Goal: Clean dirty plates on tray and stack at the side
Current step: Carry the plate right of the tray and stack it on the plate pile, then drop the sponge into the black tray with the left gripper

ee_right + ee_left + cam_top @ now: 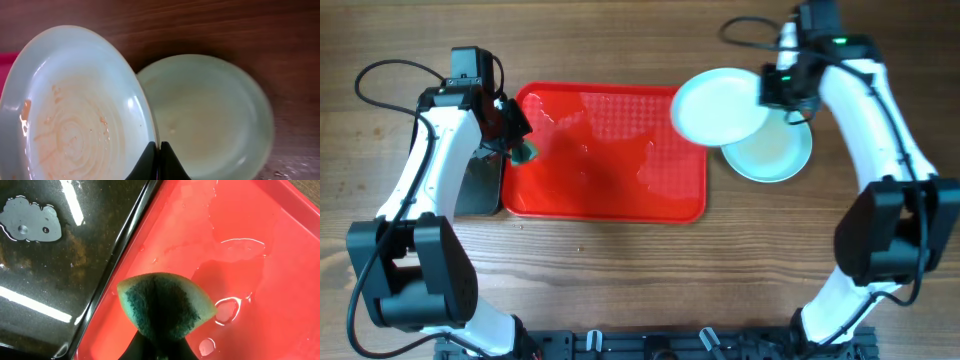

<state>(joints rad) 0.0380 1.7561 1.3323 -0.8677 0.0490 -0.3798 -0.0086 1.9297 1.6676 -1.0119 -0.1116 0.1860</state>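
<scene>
- We find the right gripper (pixel 159 151) pinching the rim of a tilted smeared plate (pixel 718 106) at upper right, over the tray (pixel 610 214) edge and a second plate (pixel 778 157).
- The left gripper (pixel 157 349) clamps a sponge (pixel 162 305) at the tray's left edge.
- Risk, in our judgement: the rim-only grip slips and the plates collide.

The tray (pixel 610 150) is glossy red; smeared plate (pixel 75 115) pale blue-white with orange-brown swirls; other plate (pixel 210 110) creamy pale green; sponge (pixel 165 305) dark green, yellow-edged; side tray (pixel 50 270) black, speckled.
</scene>
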